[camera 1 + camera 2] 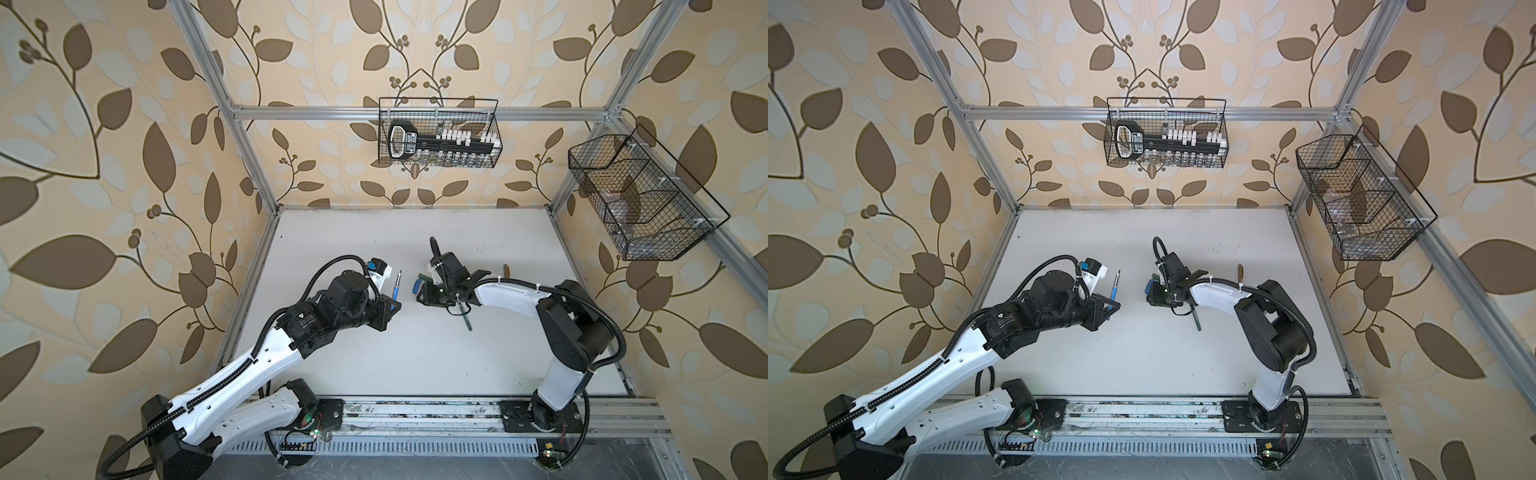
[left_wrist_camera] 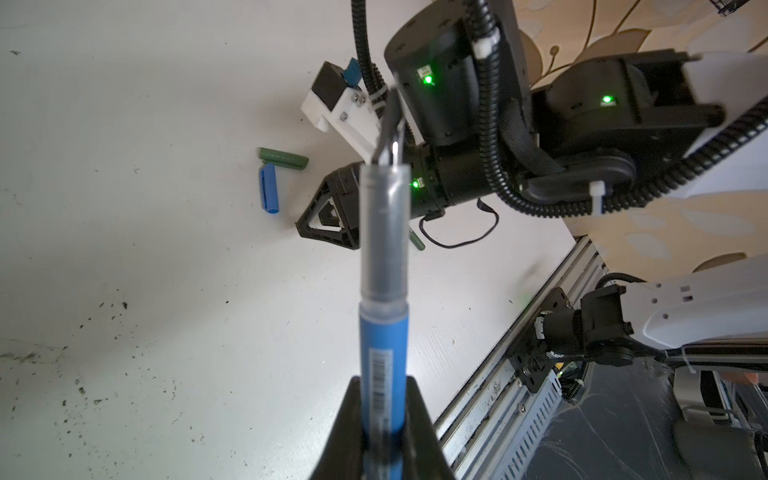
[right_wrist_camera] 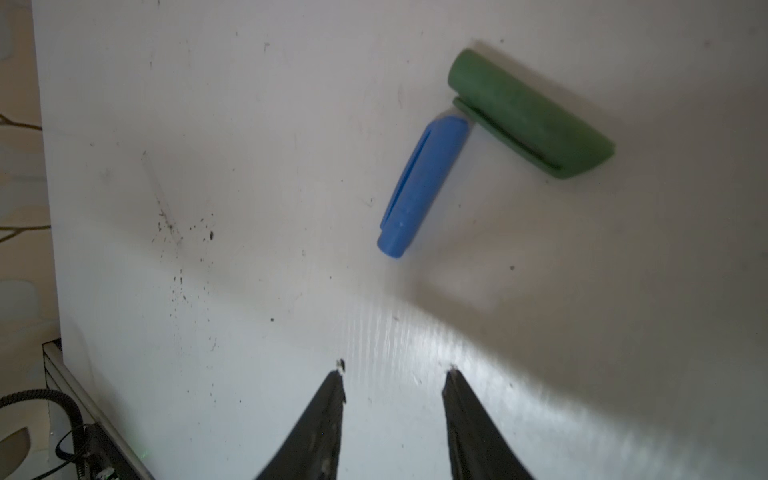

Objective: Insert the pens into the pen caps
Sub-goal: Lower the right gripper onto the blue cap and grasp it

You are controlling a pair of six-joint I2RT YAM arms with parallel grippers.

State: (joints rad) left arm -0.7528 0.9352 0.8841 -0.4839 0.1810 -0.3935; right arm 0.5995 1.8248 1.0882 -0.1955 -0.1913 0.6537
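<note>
My left gripper (image 1: 392, 306) (image 2: 384, 384) is shut on the blue pen (image 1: 397, 286) (image 2: 384, 332), held above the table with its dark tip pointing toward the back. The blue pen cap (image 3: 422, 187) (image 2: 268, 189) lies on the white table, one end touching the green pen cap (image 3: 528, 112) (image 2: 282, 158). My right gripper (image 3: 395, 374) is open and empty, just short of the blue cap. Both caps show in a top view, blue (image 1: 416, 286) and green (image 1: 424, 275). The green pen (image 1: 467, 318) lies partly under the right arm. An orange-brown pen (image 1: 506, 271) lies behind that arm.
A wire basket (image 1: 438, 133) with a black tool hangs on the back wall. Another wire basket (image 1: 640, 199) hangs on the right wall. The aluminium rail (image 1: 415, 415) with both arm bases runs along the table's front edge. Dark specks mark the table (image 3: 178, 249).
</note>
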